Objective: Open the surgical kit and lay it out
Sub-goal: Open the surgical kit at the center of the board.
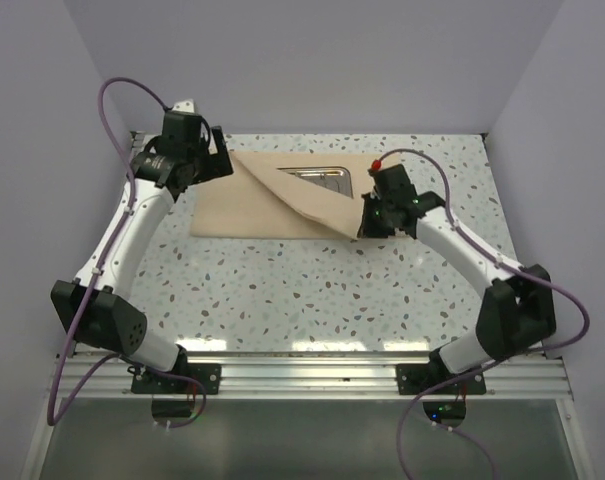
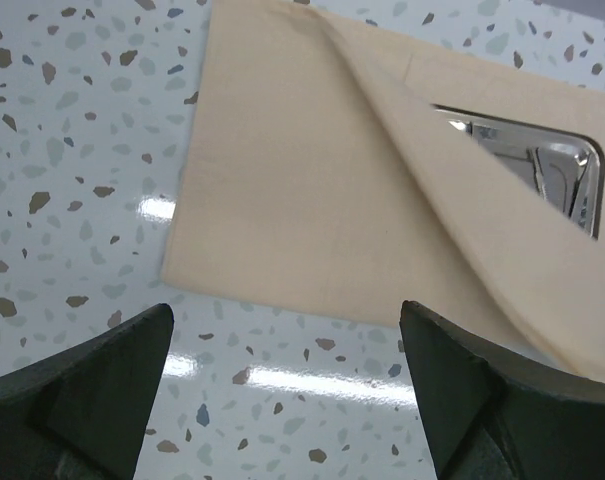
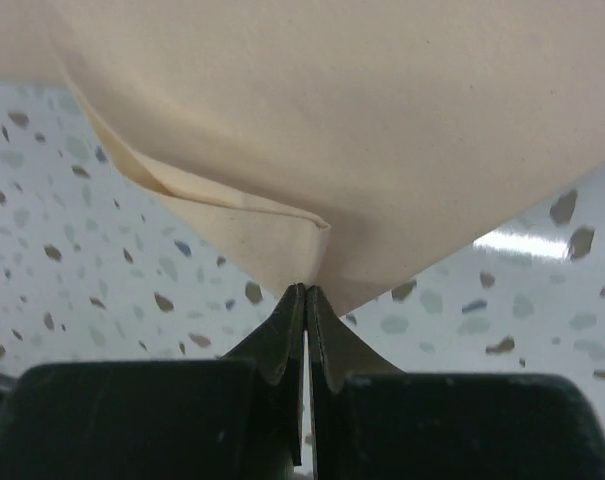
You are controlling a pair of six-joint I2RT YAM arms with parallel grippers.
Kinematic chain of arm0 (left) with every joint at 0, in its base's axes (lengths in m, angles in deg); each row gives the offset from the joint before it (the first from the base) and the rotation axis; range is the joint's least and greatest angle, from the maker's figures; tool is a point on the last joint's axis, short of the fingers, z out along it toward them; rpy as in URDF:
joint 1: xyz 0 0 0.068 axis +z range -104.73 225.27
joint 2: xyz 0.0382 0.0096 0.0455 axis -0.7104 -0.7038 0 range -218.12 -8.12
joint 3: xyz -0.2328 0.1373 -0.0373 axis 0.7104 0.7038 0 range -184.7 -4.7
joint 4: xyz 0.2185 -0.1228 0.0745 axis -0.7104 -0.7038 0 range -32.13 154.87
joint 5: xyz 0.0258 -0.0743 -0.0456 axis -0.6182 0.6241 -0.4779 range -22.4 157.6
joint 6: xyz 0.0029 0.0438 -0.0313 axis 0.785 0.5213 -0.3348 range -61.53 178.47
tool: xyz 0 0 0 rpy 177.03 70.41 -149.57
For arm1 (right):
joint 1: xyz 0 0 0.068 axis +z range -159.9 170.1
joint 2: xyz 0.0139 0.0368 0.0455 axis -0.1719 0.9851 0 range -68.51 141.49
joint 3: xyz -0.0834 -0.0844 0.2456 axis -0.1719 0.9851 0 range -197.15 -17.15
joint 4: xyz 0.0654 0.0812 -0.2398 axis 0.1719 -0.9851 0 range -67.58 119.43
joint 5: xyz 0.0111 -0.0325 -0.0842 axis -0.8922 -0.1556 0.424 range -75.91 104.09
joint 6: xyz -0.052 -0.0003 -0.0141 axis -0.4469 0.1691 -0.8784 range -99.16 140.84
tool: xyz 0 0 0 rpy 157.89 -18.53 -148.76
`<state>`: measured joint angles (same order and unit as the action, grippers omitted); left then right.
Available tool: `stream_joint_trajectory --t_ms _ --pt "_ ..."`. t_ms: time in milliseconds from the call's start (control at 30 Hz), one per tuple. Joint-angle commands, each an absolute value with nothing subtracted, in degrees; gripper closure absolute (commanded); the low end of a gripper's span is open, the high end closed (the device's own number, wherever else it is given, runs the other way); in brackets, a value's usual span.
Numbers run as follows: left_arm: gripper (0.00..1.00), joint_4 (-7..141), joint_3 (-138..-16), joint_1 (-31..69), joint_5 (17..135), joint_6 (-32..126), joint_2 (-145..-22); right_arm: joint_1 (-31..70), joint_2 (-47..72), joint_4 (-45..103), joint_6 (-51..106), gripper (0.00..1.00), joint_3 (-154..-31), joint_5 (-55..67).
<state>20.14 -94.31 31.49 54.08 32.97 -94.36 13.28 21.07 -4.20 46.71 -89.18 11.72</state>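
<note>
Beige cloth wrap (image 1: 267,205) lies on the tabletop (image 1: 282,290), long side going left to right, just ahead of the left fingers (image 2: 92,385), which are wide open and hold nothing. A shiny steel tray (image 2: 552,160) peeks out behind the raised flap. The right fingers (image 3: 277,345) pinch that flap's corner tight, so they likely pull next.

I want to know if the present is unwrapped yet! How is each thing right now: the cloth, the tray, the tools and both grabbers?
cloth wrap: partly opened, one flap lifted and pulled across by its corner.
steel tray: partly uncovered, the flap hiding the rest.
instruments: lying in the steel tray, mostly hidden.
left gripper: open, holding nothing.
right gripper: shut on the cloth wrap's corner.
</note>
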Motion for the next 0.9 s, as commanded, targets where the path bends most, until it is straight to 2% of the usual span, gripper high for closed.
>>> stream_joint_trajectory --t_ms 0,33,167,267,467,500,533,567,700,867 --pt "0.00 19.4 -99.9 31.6 52.7 31.1 -95.5 15.1 7.5 -14.4 46.8 1.00 -79.5 8.0" --pt "0.00 19.4 -100.6 31.6 52.7 30.6 -95.7 15.2 0.6 -17.8 46.9 1.00 -75.1 7.5" --pt "0.00 20.7 -102.5 31.6 53.7 29.2 -95.8 15.1 -13.6 -28.2 47.2 1.00 -69.1 7.9" --pt "0.00 21.5 -102.9 31.5 54.7 28.1 -95.7 15.2 -20.8 -33.8 50.2 1.00 -68.4 9.5" --pt "0.00 21.1 -102.8 31.4 55.4 27.1 -94.9 15.2 -26.2 -42.4 53.2 1.00 -67.3 11.5" --pt "0.00 20.8 -102.6 31.5 55.4 27.2 -94.8 15.2 -26.0 -42.9 53.4 0.81 -68.0 11.8" --pt "0.00 20.5 -102.6 31.5 55.3 27.3 -94.6 15.2 -25.4 -44.3 53.4 0.46 -68.5 12.1" --pt "0.00 20.1 -102.5 31.5 55.1 27.4 -94.5 15.2 -24.3 -44.8 53.5 0.02 -69.1 13.0" --pt "0.00 18.5 -102.2 31.4 55.4 27.3 -94.5 15.2 -19.2 -47.7 54.8 0.01 -72.7 18.2" --pt "0.00 19.6 -98.1 31.4 53.6 29.2 -93.0 15.2 -15.4 -43.2 54.9 0.02 -77.6 20.7"
